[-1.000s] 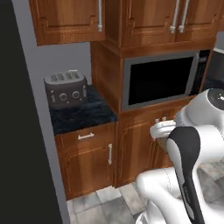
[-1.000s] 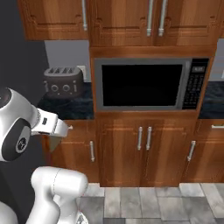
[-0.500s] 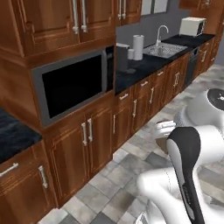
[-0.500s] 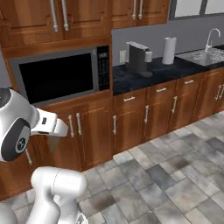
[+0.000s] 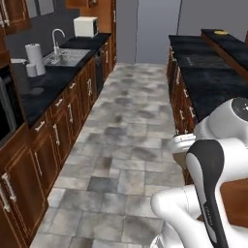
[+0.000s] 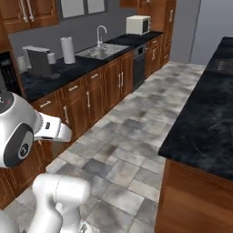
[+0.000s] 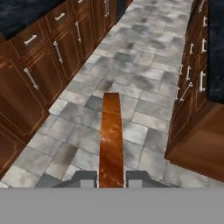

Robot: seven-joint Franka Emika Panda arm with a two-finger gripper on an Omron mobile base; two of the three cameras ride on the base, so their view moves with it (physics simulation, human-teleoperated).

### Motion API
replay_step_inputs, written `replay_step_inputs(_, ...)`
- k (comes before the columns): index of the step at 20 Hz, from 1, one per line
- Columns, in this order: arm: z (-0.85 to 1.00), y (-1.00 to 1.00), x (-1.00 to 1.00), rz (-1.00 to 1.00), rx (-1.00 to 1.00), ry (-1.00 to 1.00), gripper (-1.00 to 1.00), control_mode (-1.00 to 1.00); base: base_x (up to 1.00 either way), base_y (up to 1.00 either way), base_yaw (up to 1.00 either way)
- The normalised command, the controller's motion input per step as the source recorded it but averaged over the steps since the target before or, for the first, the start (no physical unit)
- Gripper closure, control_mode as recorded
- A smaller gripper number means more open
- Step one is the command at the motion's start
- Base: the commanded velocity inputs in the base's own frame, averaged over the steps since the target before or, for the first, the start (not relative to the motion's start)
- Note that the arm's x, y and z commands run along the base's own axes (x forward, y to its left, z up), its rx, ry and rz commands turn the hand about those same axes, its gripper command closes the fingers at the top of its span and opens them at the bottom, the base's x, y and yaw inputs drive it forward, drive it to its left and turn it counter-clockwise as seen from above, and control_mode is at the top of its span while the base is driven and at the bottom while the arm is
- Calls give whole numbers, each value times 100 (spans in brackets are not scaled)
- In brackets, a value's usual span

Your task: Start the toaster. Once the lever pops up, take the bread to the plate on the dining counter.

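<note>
In the hand view my gripper (image 7: 111, 177) is shut on the bread (image 7: 111, 135), a brown-crusted slice seen edge-on that rises from between the two dark fingertips (image 7: 85, 177). It hangs above the tiled floor. The dining counter (image 5: 206, 72), black-topped over reddish wood, runs along the right side of the aisle and is close by (image 6: 205, 123). At its far end lies a small yellow shape, the plate (image 5: 220, 32). The toaster is out of view.
Wood cabinets with a dark top line the left wall (image 5: 53, 121), carrying a sink (image 5: 65, 57), a paper towel roll (image 5: 33, 53), a dark coffee machine (image 6: 38, 61) and a white oven (image 6: 138, 25). A grey tiled aisle (image 5: 131, 121) lies between the counters.
The whole picture has swung: the base turned away from the toaster and microwave wall, along the sink counter, to face down the aisle. The gripper stays shut.
</note>
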Motion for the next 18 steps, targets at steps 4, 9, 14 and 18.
replay_step_inputs(4,0,0,0,0,0,0,100,100,0,-10,-86)
replay_step_inputs(9,0,0,0,0,0,0,100,100,0,-11,-83)
replay_step_inputs(14,0,0,0,0,0,0,100,100,0,-74,-59)
replay_step_inputs(18,0,0,0,0,0,0,100,100,0,-100,-33)
